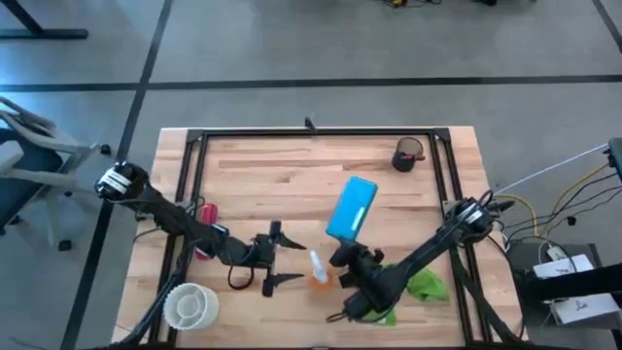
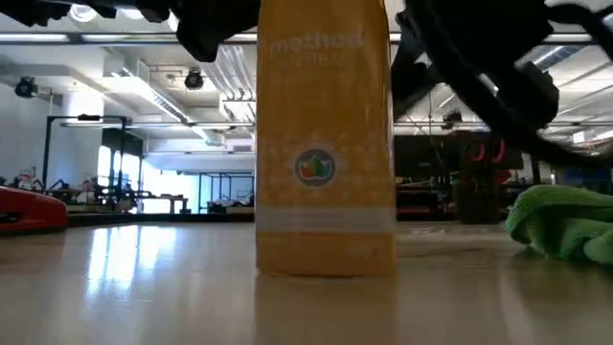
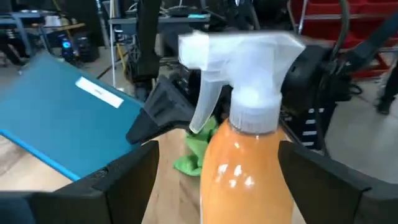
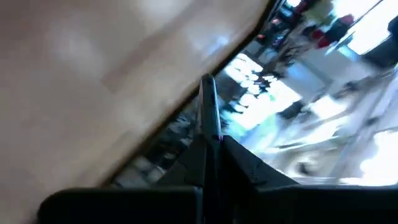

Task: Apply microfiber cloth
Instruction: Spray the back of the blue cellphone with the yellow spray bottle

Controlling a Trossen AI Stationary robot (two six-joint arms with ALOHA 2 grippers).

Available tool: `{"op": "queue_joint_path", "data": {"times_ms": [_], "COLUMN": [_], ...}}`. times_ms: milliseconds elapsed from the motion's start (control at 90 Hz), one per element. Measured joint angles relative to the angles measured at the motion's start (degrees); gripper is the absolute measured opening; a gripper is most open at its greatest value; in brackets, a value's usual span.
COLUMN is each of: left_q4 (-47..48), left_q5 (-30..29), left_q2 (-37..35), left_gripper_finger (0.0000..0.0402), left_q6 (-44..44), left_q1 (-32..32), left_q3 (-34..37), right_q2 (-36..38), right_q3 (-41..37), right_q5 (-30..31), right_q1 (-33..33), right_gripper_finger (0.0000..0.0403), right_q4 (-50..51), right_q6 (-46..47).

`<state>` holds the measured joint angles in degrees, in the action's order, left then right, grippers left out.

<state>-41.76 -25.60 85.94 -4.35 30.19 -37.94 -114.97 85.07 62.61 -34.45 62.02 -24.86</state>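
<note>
1. The bright lime-green crumpled microfiber cloth (image 1: 424,286) was seen lying on the wooden table (image 1: 292,175) near its front edge, partly hidden under the right arm; in the low view (image 2: 565,222) it rested flat on the surface, gripped by nothing
2. The right gripper (image 1: 342,259) was found just beside the cloth, clamped on the lower edge of a flat blue rectangular tablet (image 1: 352,207); in the right wrist view a thin dark edge was seen pinched between the closed fingers (image 4: 239,163), so the tablet was judged to be held up and tilted to present its face for cleaning
3. The orange plastic spray bottle with a white trigger head (image 1: 318,267) was seen standing upright between the two grippers, close to the tablet, presumably placed there for wetting the surface
4. The left gripper (image 1: 275,260) was seen with its fingers spread wide, the bottle framed between them in the left wrist view (image 3: 245,155) yet not touched
5. The cloth was judged not yet applied; a free gripper would first have to pick it up
</note>
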Motion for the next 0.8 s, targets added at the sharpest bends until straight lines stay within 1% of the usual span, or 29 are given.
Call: {"op": "queue_joint_path", "data": {"times_ms": [133, 256, 311, 489, 589, 733, 800], "left_q4": [4.7, 8.97, 9.09, 9.39, 9.25, 8.28, 7.37], "left_q5": [-0.49, -4.2, -5.82, -12.24, -15.78, -18.91, -20.55], "left_q2": [0.85, 0.5, 0.5, 2.17, 3.73, 7.25, 9.22], "left_gripper_finger": [0.0311, 0.0311, 0.0311, 0.0311, 0.0311, 0.0311, 0.0311], "left_q6": [-2.43, -5.42, -6.72, -11.68, -14.95, -20.51, -22.26], "left_q1": [1.47, 3.89, 5.25, 9.18, 11.3, 13.71, 14.42], "left_q3": [-1.96, -2.74, -2.74, -2.46, -2.46, -2.46, -2.83], "right_q2": [0.46, 0.6, 0.6, 0.6, 0.6, 0.6, 0.6], "right_q3": [-0.21, -0.29, -0.47, -0.58, -0.58, -0.58, -0.58], "right_q5": [-0.92, -6.75, -9.11, -11.82, -12.5, -15.65, -16.07], "right_q1": [-1.91, -4.09, -4.91, -6.38, -6.92, -6.94, -6.91], "right_gripper_finger": [0.0008, 0.0008, 0.0008, 0.0008, 0.0008, 0.0008, 0.0008], "right_q4": [-1.34, -1.08, -1.17, -3.15, -6.55, -10.6, -11.83], "right_q6": [1.2, 6.34, 8.8, 14.69, 14.37, 14.56, 15.12]}}
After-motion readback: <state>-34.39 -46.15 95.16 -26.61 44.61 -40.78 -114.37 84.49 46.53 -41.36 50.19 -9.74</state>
